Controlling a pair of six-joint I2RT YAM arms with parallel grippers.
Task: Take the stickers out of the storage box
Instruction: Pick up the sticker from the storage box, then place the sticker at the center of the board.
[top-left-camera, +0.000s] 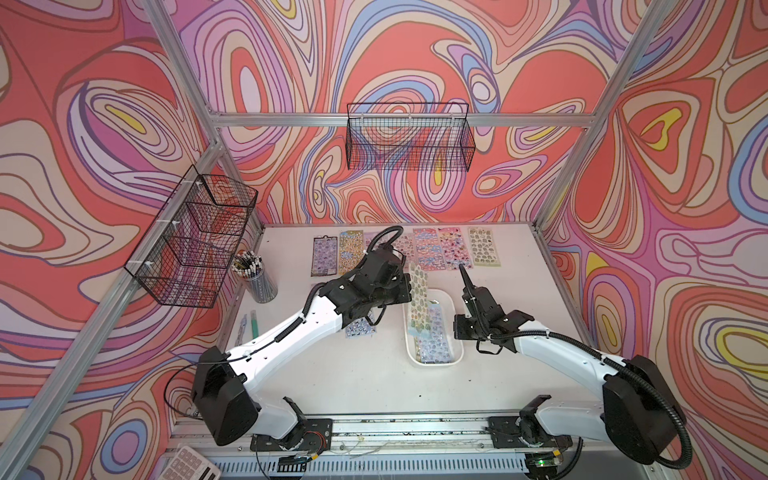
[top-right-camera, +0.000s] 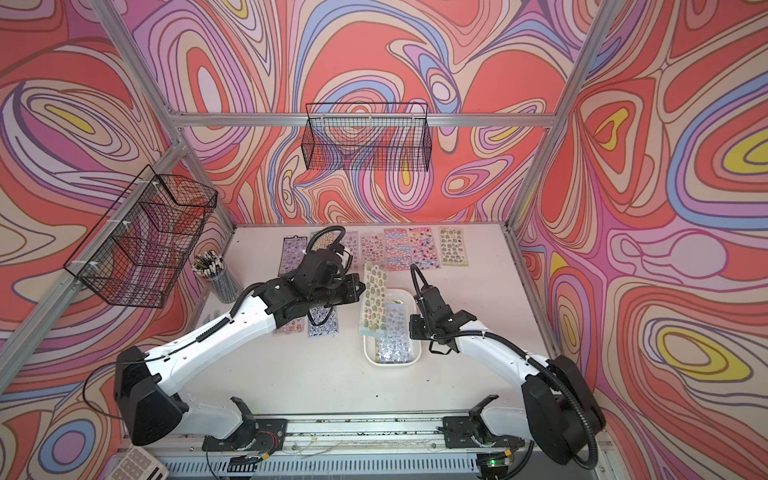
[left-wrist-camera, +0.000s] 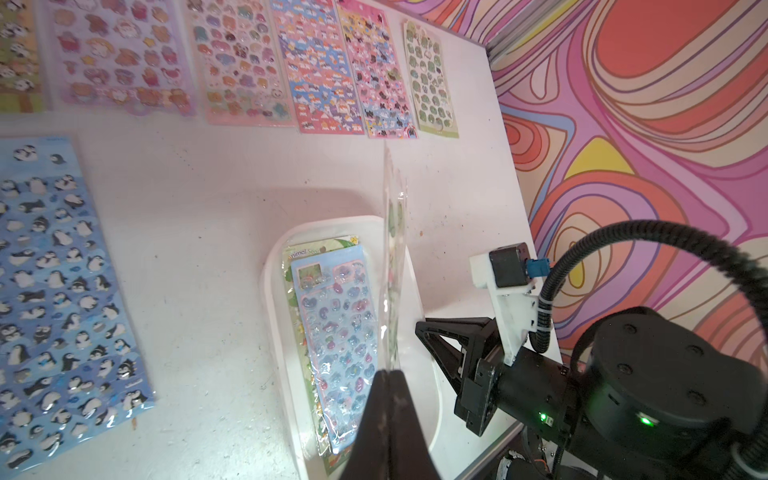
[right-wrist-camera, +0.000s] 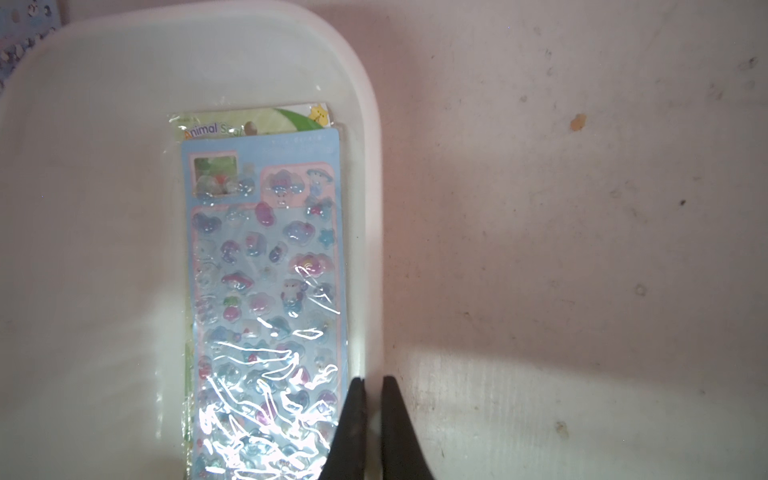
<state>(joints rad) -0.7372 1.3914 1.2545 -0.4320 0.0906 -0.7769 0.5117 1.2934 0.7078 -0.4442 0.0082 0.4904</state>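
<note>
calculator (top-left-camera: 189, 463): sits at the near corner, away from everything.
right gripper (right-wrist-camera: 373, 380): jaws almost closed, pinching the box's side wall.
storage box (right-wrist-camera: 372, 145): white, on the table (top-left-camera: 353, 382) between the two arms.
stickers (top-left-camera: 434, 340): two are in the box; a shiny blue sheet (right-wrist-camera: 266, 270) lies flat on a green sheet (right-wrist-camera: 232, 124).
left gripper (left-wrist-camera: 388, 376): jaws closed on one clear-wrapped sheet.
held sheet (top-left-camera: 417, 286): green animals, lifted up over the box's far end.
penguin sheet (left-wrist-camera: 62, 291): flat on the table, partly hidden under the left arm.
pencil cup (top-left-camera: 259, 282): stands by the left wall.
row of sheets (top-left-camera: 426, 249): lies side by side along the far edge; the left arm covers some.
wire baskets (top-left-camera: 195, 241): hang on the walls.
</note>
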